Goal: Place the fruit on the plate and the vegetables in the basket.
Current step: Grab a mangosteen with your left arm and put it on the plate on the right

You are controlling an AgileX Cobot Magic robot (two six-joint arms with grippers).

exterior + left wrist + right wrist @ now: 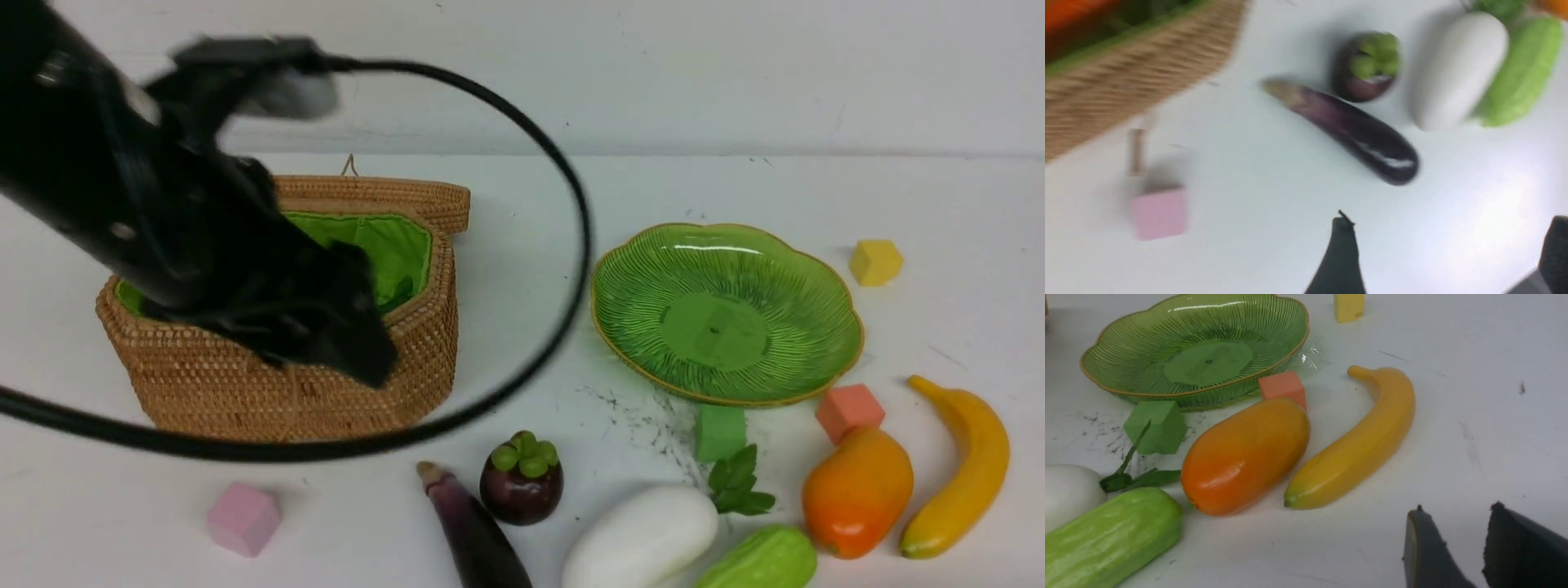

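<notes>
Plate (722,314) is taken as ref. It sits on the white bench (939,188), and no fruit has been put on it yet.

Basket (286,392) is set well to the plate's left, w/ lid tipped back and green lining exposed. An orange blur inside it, prob. the carrot (1069,10), is seen in the left wrist view only.

L hand (1447,220) is held over the basket's near rim in the front view, heavily blurred. In its wrist view the fingers (1341,253) are spread wide, w/ nothing gripped.

Placed off the plate's front-left: mangosteen (522,488), w/ eggplant (478,535) just beside it, further from the plate.

Placed in front of the plate: radish (641,539), leaves turned toward the plate. Cucumber (759,559) lies just beside the radish.

Placed off the plate's front-right: mango (857,490), then banana (963,465) just beyond it, further from the plate.

Foam cubes:
- Green cube (720,431) is set at the plate's front rim; contact can't be told.
- Salmon cube (849,411) lies near the front-right rim, between plate and mango.
- Yellow cube (875,261) lies just off the plate's right-rear edge.
- Pink cube (243,517) lies well off to the front-left.

R hand (1457,508) is shown in its own wrist view only, on the banana's side away from the plate. Its fingers are parted by a modest gap and nothing is held.
</notes>
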